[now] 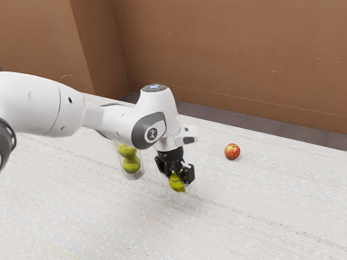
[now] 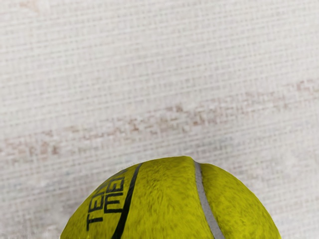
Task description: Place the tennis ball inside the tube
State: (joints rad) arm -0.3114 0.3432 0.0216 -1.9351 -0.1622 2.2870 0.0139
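My gripper is shut on a yellow-green tennis ball, whose lower part shows beneath the black fingers. In the wrist view the same tennis ball bulges up from the lower edge, with black lettering, a dark line and a grey seam. The transparent tube stands toward the exterior view's left of the gripper, apart from it, with two yellow-green balls visible inside. The arm hides the tube's upper part.
A red apple lies on the whitish table, toward the exterior view's right of my gripper. Brown walls rise behind the table's far edge.
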